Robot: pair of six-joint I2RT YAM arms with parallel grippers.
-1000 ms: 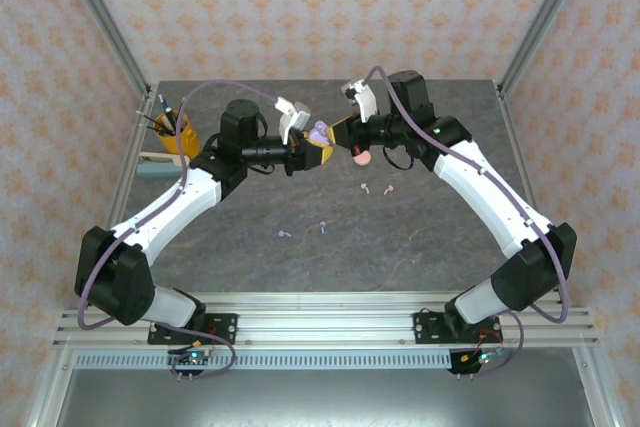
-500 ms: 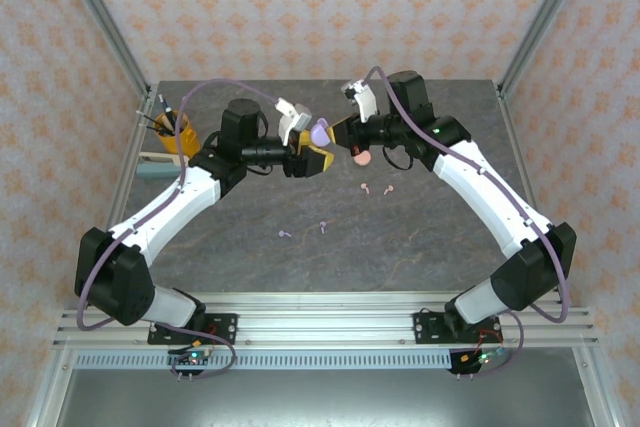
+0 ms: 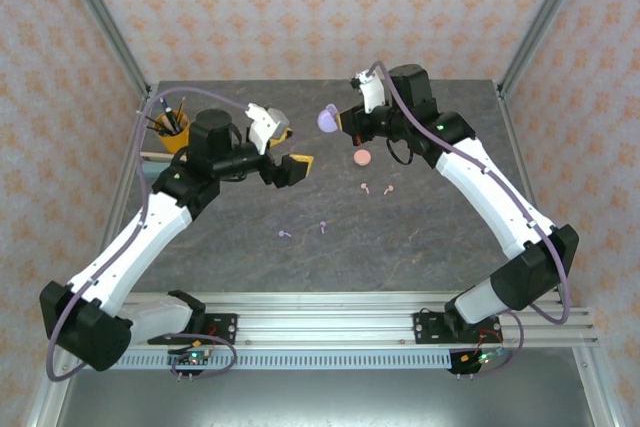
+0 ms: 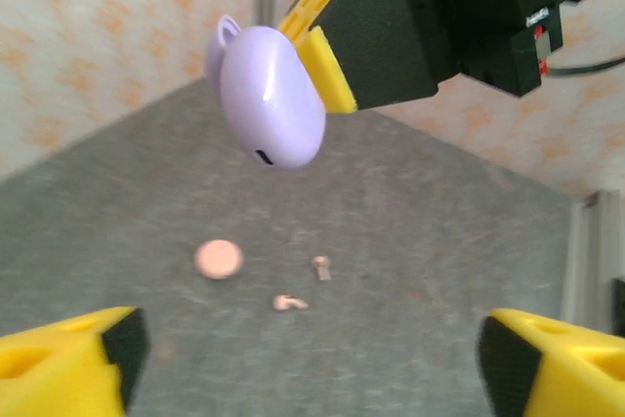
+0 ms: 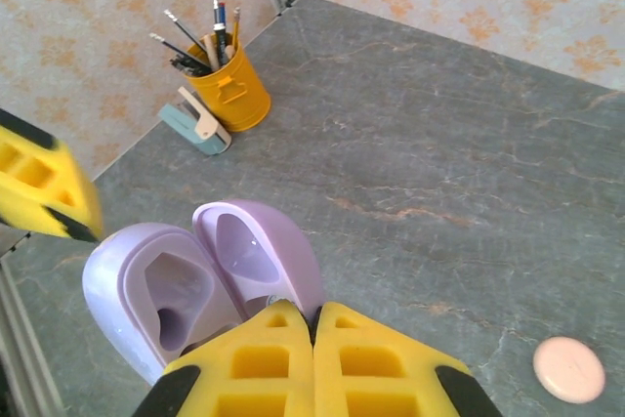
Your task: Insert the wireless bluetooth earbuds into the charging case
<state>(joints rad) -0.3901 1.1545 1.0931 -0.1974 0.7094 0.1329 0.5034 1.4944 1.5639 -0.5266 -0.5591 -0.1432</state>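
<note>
Nearest the arm bases: two tiny lilac-purple stemmed earbuds lie loose on the grey stone-pattern table, close together, nothing touching them. A bit further out and to the right sit two salmon-pink stemmed earbuds, also loose, just beside each other.

Left gripper: jaws spread wide, nothing between them. It hangs above the table, left of the pink buds, facing the other arm.

Beyond the pink buds is a salmon-pink round plastic case, flat on the table and, as far as I can tell, shut.

Right gripper: clamped on the lilac-purple rounded plastic charging case, pinching it near the hinge and holding it up off the table. The lid is swung open. An empty well shows in the base half. No bud is seated in it.

Far left corner: yellow metal pencil cup with a teal stapler beside it, well apart from the work.

Step, my read: the case is presented open and the free arm is ready to take hold of it. No earbud is in a case yet, so it's early in the task.

Next move calls for the left arm to stay up and take hold of the open case before the right gripper lets go. A lilac bud should then go to the open case with the stem lined up to the well. The buds are tiny, so a slip or a skewed grip is the main risk.
</note>
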